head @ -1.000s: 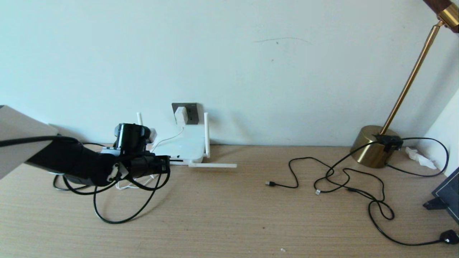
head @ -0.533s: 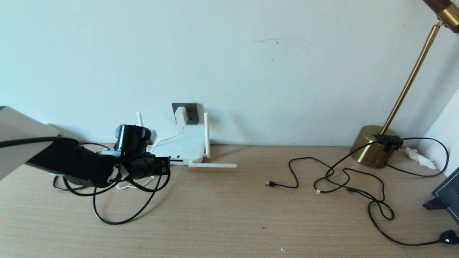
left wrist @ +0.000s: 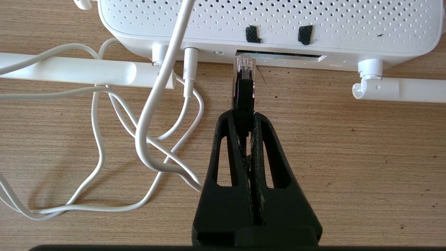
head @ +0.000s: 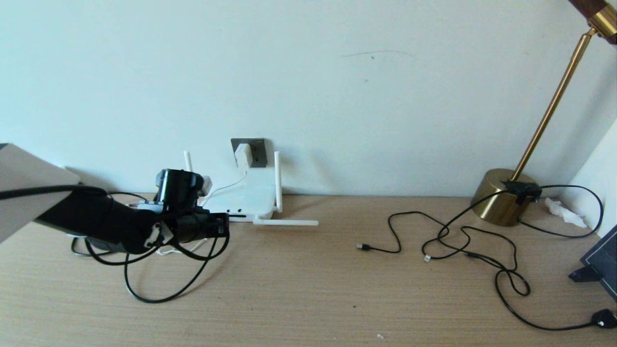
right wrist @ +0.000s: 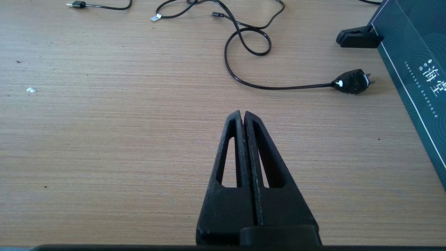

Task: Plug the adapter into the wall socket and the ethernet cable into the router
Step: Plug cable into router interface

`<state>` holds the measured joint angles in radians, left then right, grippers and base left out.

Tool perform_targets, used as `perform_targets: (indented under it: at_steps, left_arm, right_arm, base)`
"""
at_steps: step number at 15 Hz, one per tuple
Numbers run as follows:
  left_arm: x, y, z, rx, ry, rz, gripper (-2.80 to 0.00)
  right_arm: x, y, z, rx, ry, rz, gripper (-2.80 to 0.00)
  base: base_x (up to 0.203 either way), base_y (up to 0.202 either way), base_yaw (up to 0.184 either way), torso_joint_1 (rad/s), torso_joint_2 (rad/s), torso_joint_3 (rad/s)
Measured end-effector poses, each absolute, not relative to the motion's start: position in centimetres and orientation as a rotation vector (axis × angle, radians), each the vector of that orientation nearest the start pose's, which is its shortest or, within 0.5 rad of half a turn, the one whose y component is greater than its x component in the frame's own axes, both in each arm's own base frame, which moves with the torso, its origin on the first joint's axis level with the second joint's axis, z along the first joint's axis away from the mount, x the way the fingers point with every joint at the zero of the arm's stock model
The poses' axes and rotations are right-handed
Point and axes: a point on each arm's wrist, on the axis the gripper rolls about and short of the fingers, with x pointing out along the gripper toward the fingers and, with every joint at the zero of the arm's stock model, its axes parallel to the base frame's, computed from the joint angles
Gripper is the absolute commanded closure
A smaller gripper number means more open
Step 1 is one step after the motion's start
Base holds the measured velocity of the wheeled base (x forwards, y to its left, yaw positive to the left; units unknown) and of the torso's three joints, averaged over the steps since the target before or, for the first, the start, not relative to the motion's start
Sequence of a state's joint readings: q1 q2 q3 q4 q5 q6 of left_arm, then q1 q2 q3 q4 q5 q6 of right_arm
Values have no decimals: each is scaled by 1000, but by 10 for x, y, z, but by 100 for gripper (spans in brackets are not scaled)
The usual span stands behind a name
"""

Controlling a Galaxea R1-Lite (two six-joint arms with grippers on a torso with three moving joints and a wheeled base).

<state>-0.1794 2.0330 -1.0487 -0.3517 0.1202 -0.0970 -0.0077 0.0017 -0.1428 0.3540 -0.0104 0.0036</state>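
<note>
Ethernet cable (left wrist: 244,90) at the router's port

Its clear tip sat just ahead of the left gripper (left wrist: 246,116), clamped on its boot, at the router (left wrist: 264,21) port (adapter (head: 243,154) already in wall socket (head: 255,147)); right gripper (right wrist: 243,116) hung closed and empty over the table (right wrist: 104,139).

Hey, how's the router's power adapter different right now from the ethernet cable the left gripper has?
The adapter is white and already seated in the wall socket; the ethernet cable is black with a clear plug, its tip just at the router port slot, not pushed home. The adapter hangs free of any gripper; the cable is pinched in the left gripper. Both serve the router.
</note>
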Motion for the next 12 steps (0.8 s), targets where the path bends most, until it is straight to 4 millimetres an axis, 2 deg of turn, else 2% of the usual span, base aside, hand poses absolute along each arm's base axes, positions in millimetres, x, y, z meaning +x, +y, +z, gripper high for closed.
perform_targets:
  at_steps: [12]
  left_arm:
    - [373,-66,110,5,606,-33,0]
  right_arm:
    - [-37,0,78,3,213,-19,0]
  base:
    - [0,0,0,0,0,0]
